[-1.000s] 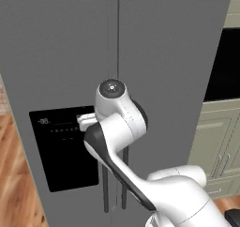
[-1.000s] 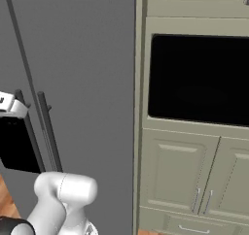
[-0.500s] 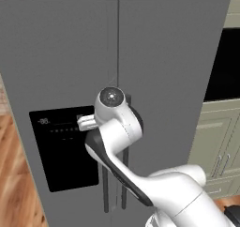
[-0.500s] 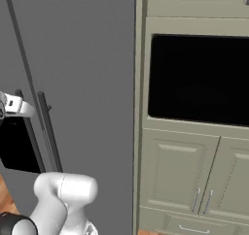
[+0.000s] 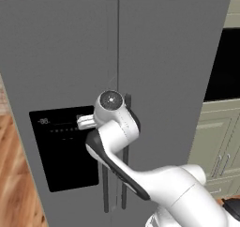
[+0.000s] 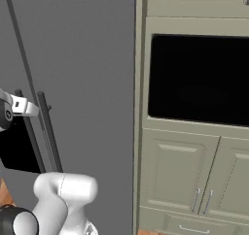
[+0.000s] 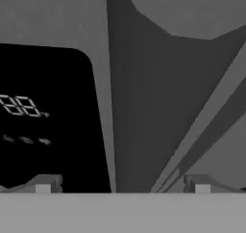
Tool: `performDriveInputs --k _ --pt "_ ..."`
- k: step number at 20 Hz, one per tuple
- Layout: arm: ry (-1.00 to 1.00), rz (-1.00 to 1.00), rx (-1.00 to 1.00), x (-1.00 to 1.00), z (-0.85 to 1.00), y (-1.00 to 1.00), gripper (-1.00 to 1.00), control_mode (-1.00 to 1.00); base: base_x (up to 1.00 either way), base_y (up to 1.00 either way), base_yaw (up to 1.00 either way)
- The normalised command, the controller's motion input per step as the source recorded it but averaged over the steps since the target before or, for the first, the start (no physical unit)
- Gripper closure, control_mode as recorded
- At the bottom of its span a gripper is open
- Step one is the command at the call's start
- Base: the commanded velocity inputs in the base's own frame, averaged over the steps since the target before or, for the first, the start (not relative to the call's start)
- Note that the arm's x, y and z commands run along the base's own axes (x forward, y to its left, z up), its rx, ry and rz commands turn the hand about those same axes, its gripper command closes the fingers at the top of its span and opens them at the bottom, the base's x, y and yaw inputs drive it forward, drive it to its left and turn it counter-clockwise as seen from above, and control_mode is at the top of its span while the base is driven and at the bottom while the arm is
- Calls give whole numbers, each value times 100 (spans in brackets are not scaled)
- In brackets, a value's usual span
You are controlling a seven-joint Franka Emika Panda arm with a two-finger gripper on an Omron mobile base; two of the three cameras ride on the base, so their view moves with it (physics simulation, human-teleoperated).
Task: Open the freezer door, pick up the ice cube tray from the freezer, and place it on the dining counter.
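You are facing the fridge front: the freezer door (image 5: pixel 65 80), matte grey and about as wide as the plain door, is closed flush beside it, with only the thin seam between them. The black dispenser panel (image 5: pixel 63 148) sits low on the freezer door, faint display digits showing at its top. Two dark vertical bar handles run down either side of the seam; the freezer door's handle (image 5: pixel 106 186) is the one nearer the panel, and much of its upper length is hidden behind the arm in the left base view. The claw (image 7: pixel 122 184) stands wide apart with nothing gripped between its tips, one fingertip (image 7: pixel 43 183) low against the panel's black area and the other off to the grey side. In the hand view the dark handle bar (image 7: pixel 139 102) rises between the two tips, just beside the panel edge (image 7: pixel 98 116); whether the tips touch the bar you cannot tell. In the right base view the handles (image 6: pixel 48 132) stand upright on the grey front, with a built-in oven (image 6: pixel 199 78) and cream cabinet doors (image 6: pixel 194 176) to the right. Wooden floor (image 5: pixel 18 174) shows at the left.
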Motion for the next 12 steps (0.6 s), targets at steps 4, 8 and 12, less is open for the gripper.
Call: performDriveInputs --k 4,8,12 --pt "-6 0 0 15 -12 9 -100 -100 0 0 0" --pt "-7 0 1 16 -12 0 -100 -100 0 0 0" --pt "-9 0 1 15 -15 0 -100 -100 0 0 0"
